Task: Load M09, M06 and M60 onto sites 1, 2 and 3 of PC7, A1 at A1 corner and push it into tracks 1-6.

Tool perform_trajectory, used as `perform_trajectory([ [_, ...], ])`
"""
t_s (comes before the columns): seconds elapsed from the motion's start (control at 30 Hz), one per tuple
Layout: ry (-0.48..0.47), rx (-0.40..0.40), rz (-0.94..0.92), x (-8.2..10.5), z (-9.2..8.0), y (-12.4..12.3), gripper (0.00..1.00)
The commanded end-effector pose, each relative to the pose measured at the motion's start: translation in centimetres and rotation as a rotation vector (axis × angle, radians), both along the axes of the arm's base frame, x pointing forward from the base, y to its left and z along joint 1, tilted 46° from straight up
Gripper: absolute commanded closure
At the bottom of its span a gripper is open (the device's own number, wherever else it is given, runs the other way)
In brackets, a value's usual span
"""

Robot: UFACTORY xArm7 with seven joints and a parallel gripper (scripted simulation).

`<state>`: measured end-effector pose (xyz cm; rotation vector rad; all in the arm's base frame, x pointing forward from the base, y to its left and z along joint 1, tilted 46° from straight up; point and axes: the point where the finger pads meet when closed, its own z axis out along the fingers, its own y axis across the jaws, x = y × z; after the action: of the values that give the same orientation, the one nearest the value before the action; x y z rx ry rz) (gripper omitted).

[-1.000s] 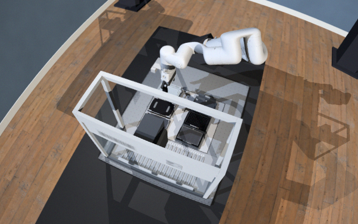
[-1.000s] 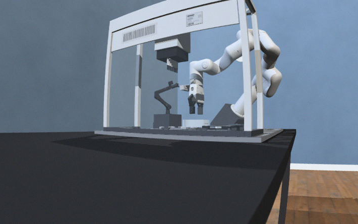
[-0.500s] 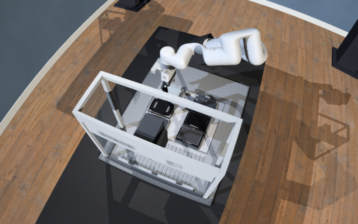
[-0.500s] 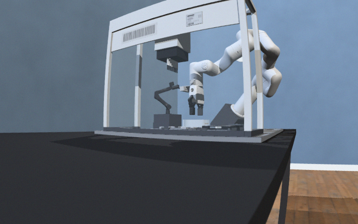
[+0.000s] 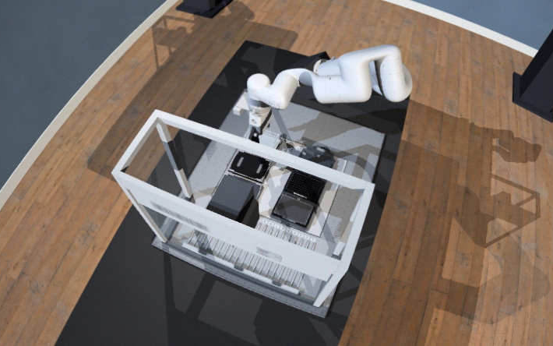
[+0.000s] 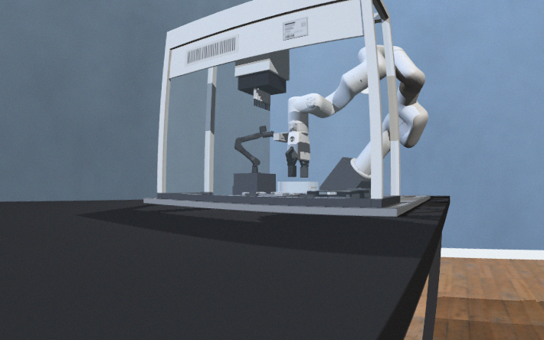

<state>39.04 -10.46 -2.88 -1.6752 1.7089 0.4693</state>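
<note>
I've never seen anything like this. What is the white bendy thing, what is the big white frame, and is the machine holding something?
The white bendy thing is a jointed robot arm. One picture looks down from above; the other looks across the black table from the side. The tall white frame is a lab instrument's housing standing on a grey deck. On that deck lie dark well plates, a dark box and a pale white block. At the arm's tip is a two-fingered gripper. Its dark fingers point down above the white block, spread open, holding nothing.
</note>
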Motion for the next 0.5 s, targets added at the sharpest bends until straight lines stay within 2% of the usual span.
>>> perform_trajectory([
  [0.0, -0.002, -0.003, -0.003, 0.09, -0.08, -0.09, 0.00],
  [0.47, -0.002, -0.003, -0.003, 0.27, -0.65, 0.46, 0.00],
])
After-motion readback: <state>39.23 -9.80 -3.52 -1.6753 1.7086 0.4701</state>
